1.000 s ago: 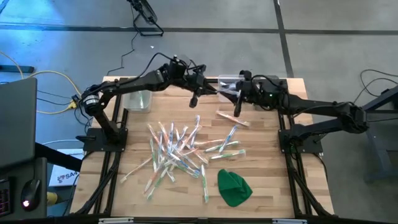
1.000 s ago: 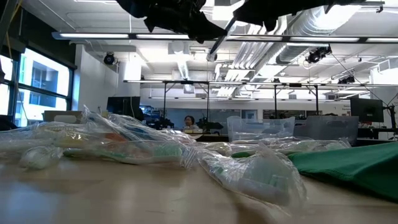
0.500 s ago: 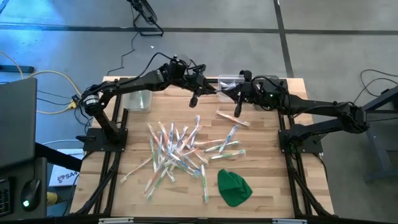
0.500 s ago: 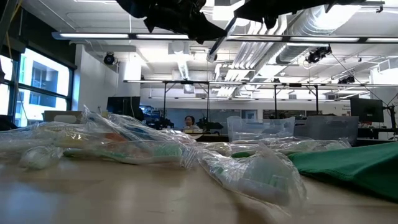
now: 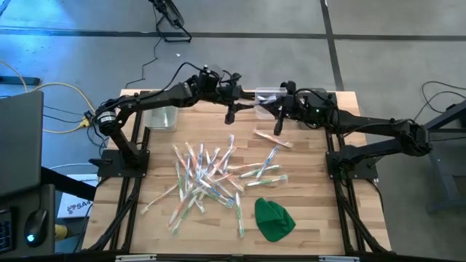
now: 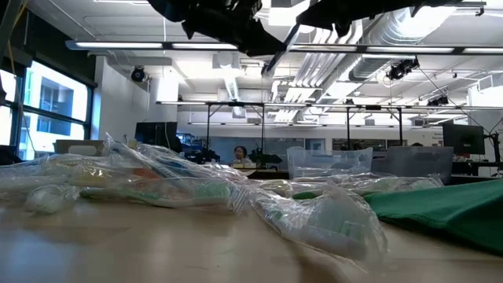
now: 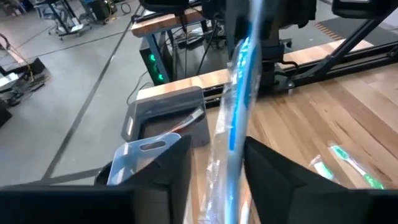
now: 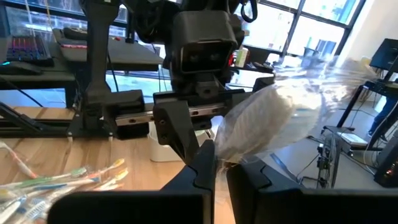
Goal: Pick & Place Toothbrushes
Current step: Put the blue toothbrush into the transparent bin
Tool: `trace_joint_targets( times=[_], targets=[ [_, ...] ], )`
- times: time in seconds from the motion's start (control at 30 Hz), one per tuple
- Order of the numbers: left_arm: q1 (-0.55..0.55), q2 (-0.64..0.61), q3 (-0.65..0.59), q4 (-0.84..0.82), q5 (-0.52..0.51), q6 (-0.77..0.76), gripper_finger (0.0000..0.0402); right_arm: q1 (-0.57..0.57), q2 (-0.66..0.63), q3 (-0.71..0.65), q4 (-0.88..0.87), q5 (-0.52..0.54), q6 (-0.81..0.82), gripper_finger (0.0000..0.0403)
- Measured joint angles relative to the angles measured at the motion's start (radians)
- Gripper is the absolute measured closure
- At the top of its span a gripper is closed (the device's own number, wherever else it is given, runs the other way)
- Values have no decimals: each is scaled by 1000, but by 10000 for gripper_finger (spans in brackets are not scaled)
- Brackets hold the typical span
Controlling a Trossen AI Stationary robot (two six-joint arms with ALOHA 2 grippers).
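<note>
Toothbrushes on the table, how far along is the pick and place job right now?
Done: at least one toothbrush lies in the clear bin at the back. In hand: a blue wrapped toothbrush is up in the air between the arms, with the right claw shut on it and the left claw open around it. Left: most of it, the pile of toothbrushes.

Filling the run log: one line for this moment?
handover | toothbrush | left gripper open | right gripper shut on toothbrush | above table
</note>
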Motion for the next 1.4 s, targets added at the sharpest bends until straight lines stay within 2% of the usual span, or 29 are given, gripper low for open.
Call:
trace_joint_targets(
  times=[0.13, 0.27, 0.5, 0.67, 0.77, 1.07, 1.17, 1.3, 1.4],
  targets=[
    [1, 0, 0, -8, 2, -21, 235, 1, 0, 0, -2, -6, 1, 391],
    [1, 0, -1, -11, 2, -22, 230, 1, 0, 0, -20, 13, 2, 391],
    [2, 0, -1, -29, -5, -17, 229, 1, 0, 0, -65, 115, -4, 391],
    [4, -9, -1, -86, -103, -7, 229, 1, 0, 0, -78, 221, -39, 391],
    [10, -31, -1, -125, -126, 5, 229, -7, 0, 0, -92, 282, -57, 391],
    [9, -120, -1, -193, -128, 12, 230, -63, 18, 0, -99, 280, -53, 391],
    [9, -136, -1, -235, -120, 12, 241, -76, 46, 29, -141, 281, -49, 391],
    [8, -144, -9, -264, -23, 12, 274, -81, 114, 97, -219, 285, -49, 391],
    [7, -144, -25, -273, 0, 4, 302, -101, 159, 149, -263, 281, -18, 391]
  ],
)
